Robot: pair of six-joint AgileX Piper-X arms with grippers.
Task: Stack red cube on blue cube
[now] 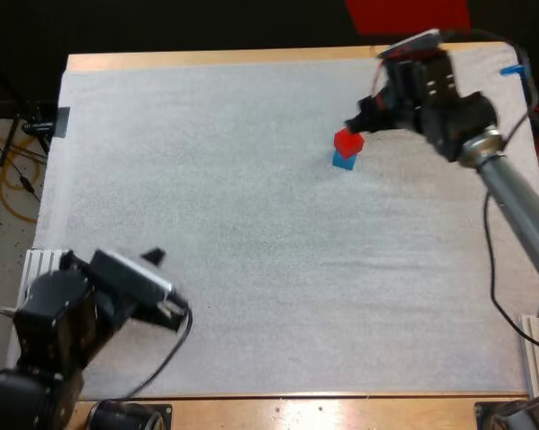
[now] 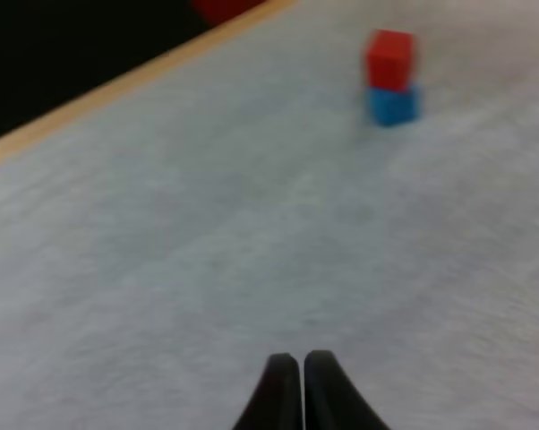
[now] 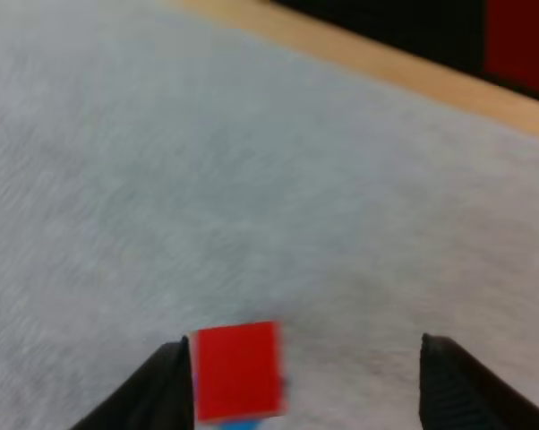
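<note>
L jaws, closest in: my two black fingers (image 2: 280, 399) are pressed together tip to tip, nothing between them, high over the white mat (image 1: 252, 251). In the high view that arm sits at the mat's near-left corner, well apart from the cubes.

R jaws: spread wide. One finger (image 3: 158, 394) shows just beside the red cube (image 3: 238, 370) in the wrist view, the other finger (image 3: 457, 385) is well clear on the opp. side, w/ bare mat between it and the cube. The near finger may or may not be brushing the cube's side, can't tell, the views don't let me read the gap. Either way it's not pinched.

Task things: red cube (image 1: 348, 141) sits on top of the blue cube (image 1: 344, 160), far-right part of the mat, not far from the bench (image 1: 207, 59) edge at the back.

Views compared: L wrist view gives the stack side-on, red cube (image 2: 390, 59) resting on blue cube (image 2: 393, 105), faces roughly in line. R wrist view looks down on red's top face, blue cube (image 3: 243, 423) is a thin sliver under it. High view puts the R jaws on the stack's far-right side.
</note>
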